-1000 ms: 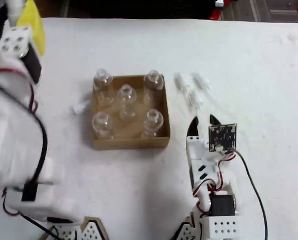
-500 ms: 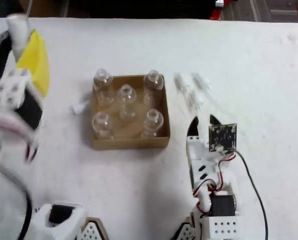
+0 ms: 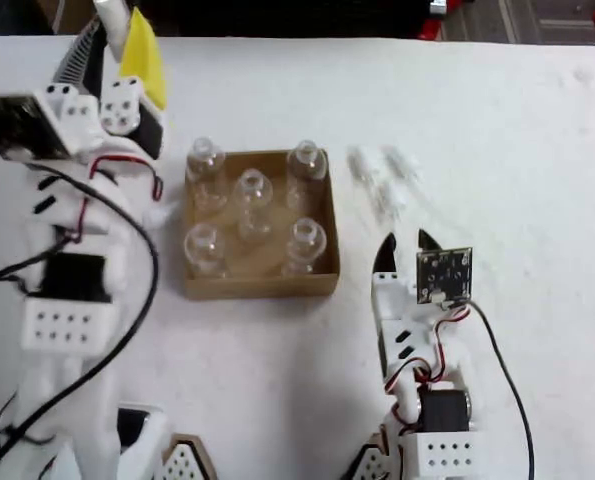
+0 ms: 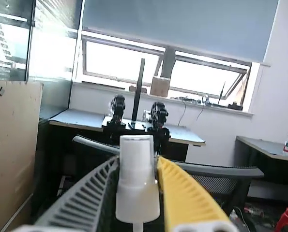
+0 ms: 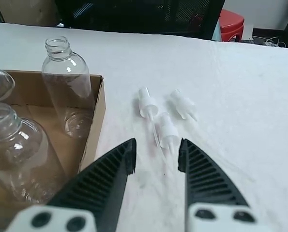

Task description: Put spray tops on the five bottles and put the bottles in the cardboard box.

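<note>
The cardboard box [image 3: 261, 284] holds several clear bottles [image 3: 253, 190] standing upright with bare necks. My left gripper [image 3: 115, 35], with one yellow and one grey finger, is lifted at the table's far left, shut on a white spray top [image 4: 136, 181]. Three loose spray tops [image 3: 382, 175] lie on the table to the right of the box, and one more spray top [image 3: 160, 215] lies against the box's left side. My right gripper [image 3: 405, 243] rests open on the table just short of those three spray tops [image 5: 165, 128], with nothing between its fingers. A bottle [image 5: 66, 82] stands in the nearest box corner [image 5: 93, 130].
The white table [image 3: 497, 130] stretches bare to the right and behind the box. The left arm's body and cables [image 3: 72, 290] cover the table's left side. A chair and desks stand in the room behind.
The left arm has come down and to the right and now reaches forward, carrying the spray top at the far left. The right arm has not moved.
</note>
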